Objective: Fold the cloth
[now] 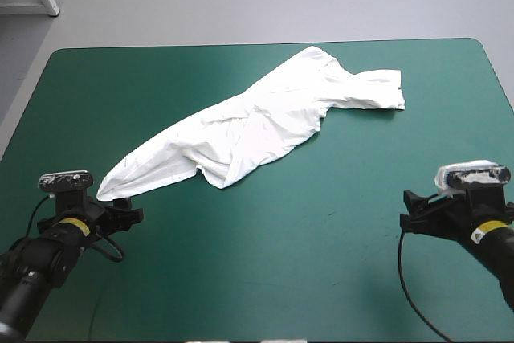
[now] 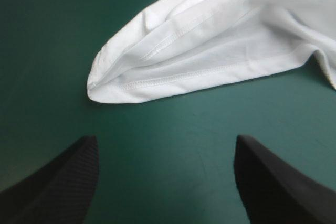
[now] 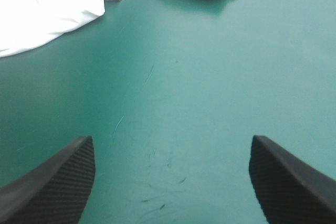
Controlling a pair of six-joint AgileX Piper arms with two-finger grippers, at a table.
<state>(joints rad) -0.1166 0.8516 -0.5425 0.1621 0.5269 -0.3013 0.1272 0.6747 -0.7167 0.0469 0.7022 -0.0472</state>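
Lying slantwise on the table, the T-shirt (image 1: 257, 122) sits untouched between two open grippers

At the table's near left corner the left gripper (image 1: 127, 213) is low over the teal-green cover (image 1: 281, 263). In the left wrist view the left gripper (image 2: 165, 140) has its black fingers (image 2: 63, 182) spread wide apart, with only bare cover between them. The narrow, hemmed end of the T-shirt (image 2: 210, 51) lies just ahead of the fingertips, its stitched edges stacked in soft folds, apart from both fingers.

From that narrow end the white T-shirt runs diagonally toward the far right of the table, widening through the middle. It is crumpled rather than flat: one flap is turned over at the near side of the middle, and a sleeve sticks out toward the right at the far end. All of it rests on the cover.

Near the table's right edge the right gripper (image 1: 411, 213) faces inward. Its wrist view shows the right gripper (image 3: 170, 140) with fingers (image 3: 52, 182) standing wide apart and holding nothing, bare cover between them. The T-shirt (image 3: 47, 3) lies well ahead of it.
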